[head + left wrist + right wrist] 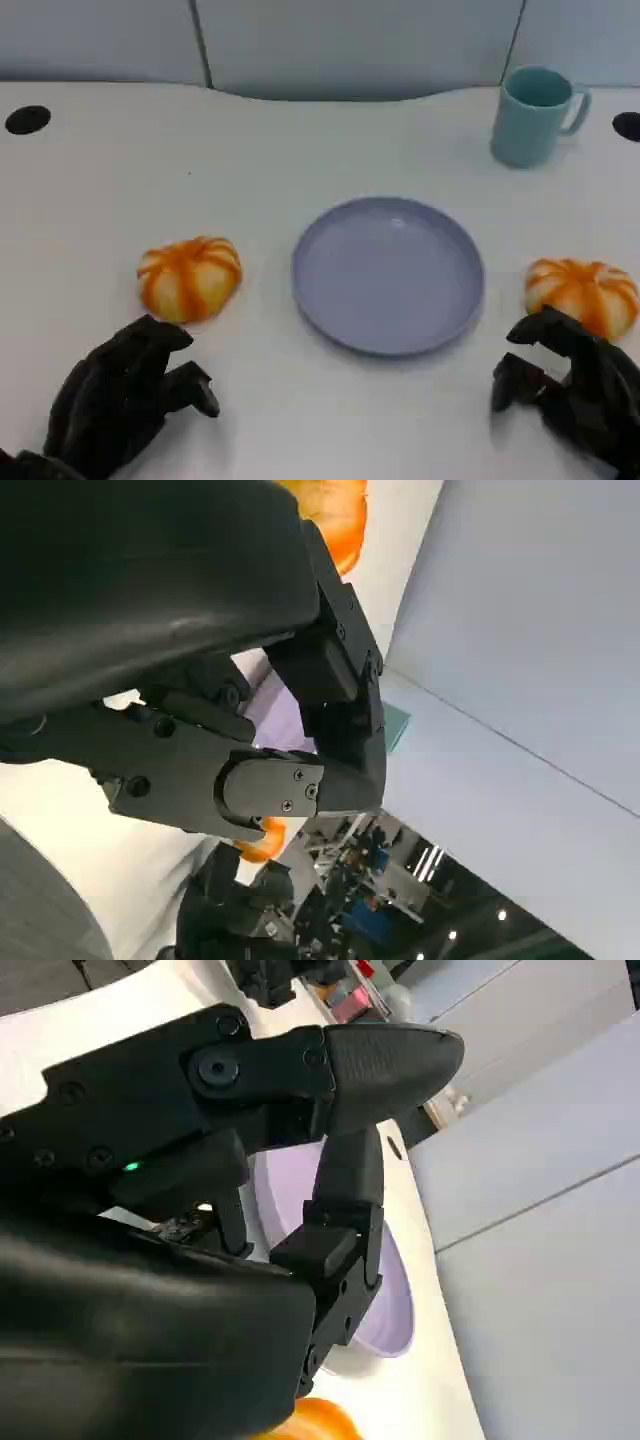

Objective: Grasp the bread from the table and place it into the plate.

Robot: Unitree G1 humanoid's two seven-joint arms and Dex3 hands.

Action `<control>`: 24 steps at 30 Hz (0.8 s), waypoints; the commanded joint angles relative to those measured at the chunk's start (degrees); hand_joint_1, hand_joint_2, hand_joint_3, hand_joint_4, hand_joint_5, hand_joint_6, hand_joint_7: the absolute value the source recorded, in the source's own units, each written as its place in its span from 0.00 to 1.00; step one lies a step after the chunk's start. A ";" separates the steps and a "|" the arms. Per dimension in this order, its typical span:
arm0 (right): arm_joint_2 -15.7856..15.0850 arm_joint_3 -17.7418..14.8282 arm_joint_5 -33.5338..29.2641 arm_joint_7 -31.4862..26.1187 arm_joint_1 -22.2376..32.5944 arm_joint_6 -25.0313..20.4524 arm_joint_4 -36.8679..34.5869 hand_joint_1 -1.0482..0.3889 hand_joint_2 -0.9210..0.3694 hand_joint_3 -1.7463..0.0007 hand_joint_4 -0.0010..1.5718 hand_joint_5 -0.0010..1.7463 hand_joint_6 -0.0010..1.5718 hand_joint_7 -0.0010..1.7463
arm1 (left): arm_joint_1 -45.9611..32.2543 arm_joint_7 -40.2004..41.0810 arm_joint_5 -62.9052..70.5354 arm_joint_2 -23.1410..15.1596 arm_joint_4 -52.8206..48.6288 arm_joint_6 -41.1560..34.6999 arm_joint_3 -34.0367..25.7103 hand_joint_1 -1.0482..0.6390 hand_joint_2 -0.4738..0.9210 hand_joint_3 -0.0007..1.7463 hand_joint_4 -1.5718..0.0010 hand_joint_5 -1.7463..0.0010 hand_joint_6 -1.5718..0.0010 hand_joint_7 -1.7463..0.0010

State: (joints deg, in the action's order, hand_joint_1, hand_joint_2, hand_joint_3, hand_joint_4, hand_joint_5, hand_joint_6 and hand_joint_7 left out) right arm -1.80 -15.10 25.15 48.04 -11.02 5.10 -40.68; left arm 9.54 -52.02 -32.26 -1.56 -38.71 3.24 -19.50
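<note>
Bread rolls lie either side of the empty plate [388, 274], left roll [189, 277] just ahead of the left hand [125, 398], right roll [583, 294] just ahead of the right hand [572, 388], both hands loosely curled, holding nothing.

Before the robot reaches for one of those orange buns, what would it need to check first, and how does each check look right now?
1. Plate bare, ready to receive: ok.
2. Left bread on table, ungrasped: ok.
3. Right bread on table, ungrasped: ok.
4. Left hand holds nothing, close behind left bread: ok.
5. Right hand holds nothing, beside right bread: ok.
6. Mug away from the reach path: ok.
</note>
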 commanded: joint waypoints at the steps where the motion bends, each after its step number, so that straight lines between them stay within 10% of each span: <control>1: -0.82 -0.19 0.39 0.44 0.10 0.26 -0.16 0.30 0.00 0.81 0.42 0.92 0.40 0.66 | -0.44 0.08 -0.02 -0.77 0.30 0.21 -0.19 0.34 1.00 0.15 0.36 0.31 0.41 0.50; 24: -0.56 -0.15 0.30 -0.08 0.34 0.31 0.22 0.31 0.00 0.80 0.42 0.93 0.39 0.67 | -0.41 0.12 0.58 -1.28 0.19 0.53 0.15 0.33 1.00 0.12 0.38 0.26 0.43 0.46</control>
State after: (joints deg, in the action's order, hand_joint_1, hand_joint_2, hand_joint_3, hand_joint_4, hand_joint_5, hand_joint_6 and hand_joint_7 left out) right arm -1.80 -15.08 25.13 48.05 -11.02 5.07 -40.70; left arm 9.53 -51.99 -32.07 -1.66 -38.45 3.27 -19.19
